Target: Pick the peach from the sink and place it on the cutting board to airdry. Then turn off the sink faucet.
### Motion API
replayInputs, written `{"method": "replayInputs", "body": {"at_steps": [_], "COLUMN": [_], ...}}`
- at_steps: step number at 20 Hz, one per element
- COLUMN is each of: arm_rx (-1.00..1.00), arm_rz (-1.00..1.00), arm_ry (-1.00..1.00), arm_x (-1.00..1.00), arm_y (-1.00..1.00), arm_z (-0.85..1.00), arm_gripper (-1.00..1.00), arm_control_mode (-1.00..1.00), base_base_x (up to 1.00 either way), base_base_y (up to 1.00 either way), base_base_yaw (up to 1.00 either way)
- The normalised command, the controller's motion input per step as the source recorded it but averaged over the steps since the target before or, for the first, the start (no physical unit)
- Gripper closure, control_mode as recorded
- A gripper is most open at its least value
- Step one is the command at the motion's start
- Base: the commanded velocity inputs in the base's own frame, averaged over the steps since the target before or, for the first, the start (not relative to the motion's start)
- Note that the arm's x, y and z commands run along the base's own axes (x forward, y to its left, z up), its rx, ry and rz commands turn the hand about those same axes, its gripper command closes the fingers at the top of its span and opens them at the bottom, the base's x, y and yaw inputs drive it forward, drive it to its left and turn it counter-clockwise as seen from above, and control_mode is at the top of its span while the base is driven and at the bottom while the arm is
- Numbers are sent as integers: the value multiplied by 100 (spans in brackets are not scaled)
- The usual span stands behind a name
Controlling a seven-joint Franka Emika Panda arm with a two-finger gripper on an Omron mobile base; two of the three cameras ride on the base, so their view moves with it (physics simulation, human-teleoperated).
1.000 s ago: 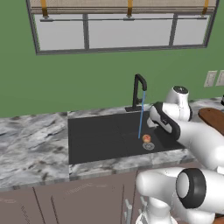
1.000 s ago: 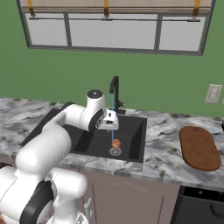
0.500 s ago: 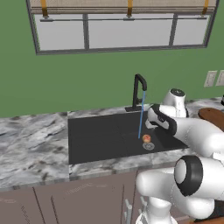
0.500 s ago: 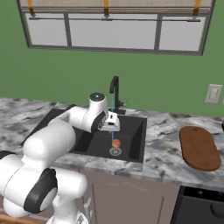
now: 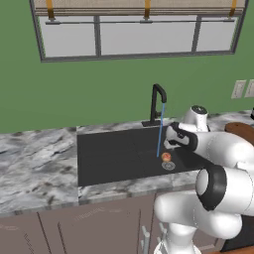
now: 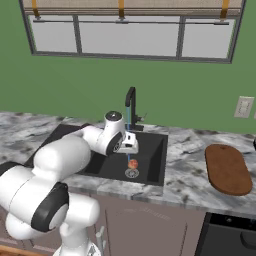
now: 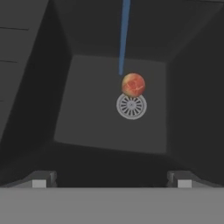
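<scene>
**One peach in the basin, water running**

One fruit lies in the sink (image 5: 114,158): the peach (image 7: 133,84), orange-red with a yellowish patch, sits on the black floor of the basin, touching the edge of the round grey drain (image 7: 131,106). From the left base camera the peach (image 5: 166,157) lies near the basin's middle; from the right base camera the peach (image 6: 132,163) lies just behind the drain ring (image 6: 131,173).

A thin blue stream of water (image 5: 159,136) falls from the hooked spout of the sink faucet (image 5: 157,101) and lands on the basin floor just beside the peach.

The gripper (image 7: 111,178) hangs above the basin, over the peach and apart from it. Its two dark fingertips (image 7: 40,179) stand spread wide, with nothing between them.

On the marble counter (image 6: 192,160) to the right of the sink lies the cutting board (image 6: 227,168), reddish-brown with rounded ends, well apart from the basin and bare on top. A corner of the board (image 5: 243,131) shows behind the arm in the left base view.
</scene>
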Motion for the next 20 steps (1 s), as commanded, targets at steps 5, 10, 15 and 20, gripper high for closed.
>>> {"method": "replayInputs", "body": {"at_steps": [5,10,15,20], "arm_rx": [0,2,1,0], "arm_rz": [0,0,0,0], "arm_ry": [0,3,3,0], "arm_x": [15,15,15,13], "arm_y": [-1,-1,-1,0], "arm_z": [-20,-16,-14,-20], "arm_gripper": [-100,-100,-100,-100], "arm_control_mode": [-100,-100,-100,-100], "base_base_x": [0,0,0,0], "base_base_y": [0,0,0,0], "base_base_yaw": [0,0,0,0]}}
